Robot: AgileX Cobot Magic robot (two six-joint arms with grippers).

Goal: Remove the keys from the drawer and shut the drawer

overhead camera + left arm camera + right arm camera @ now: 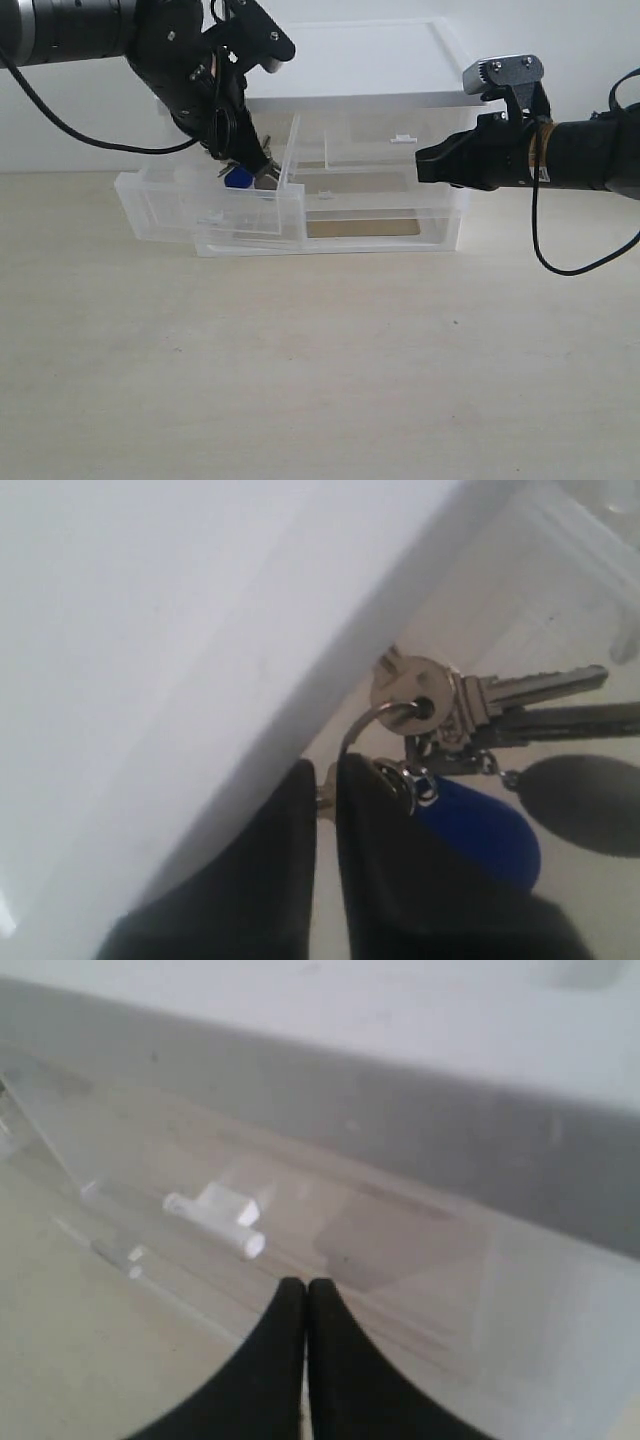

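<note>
Silver keys (blue tag, dark fob) hang pinched in the left fingers, over the open drawer. The right fingers meet, empty.

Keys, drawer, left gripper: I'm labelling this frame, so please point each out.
keys (pixel 430 695), left wrist view, round silver key head.
drawer (pixel 170 210), exterior view, clear front wall.
left gripper (pixel 326 775), left wrist view, between its fingertips.

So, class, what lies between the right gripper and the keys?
In the exterior view: the open drawer has its clear wall next to the keys, then comes the twin drawer front with its white tab handle, nearest the right gripper.
</note>
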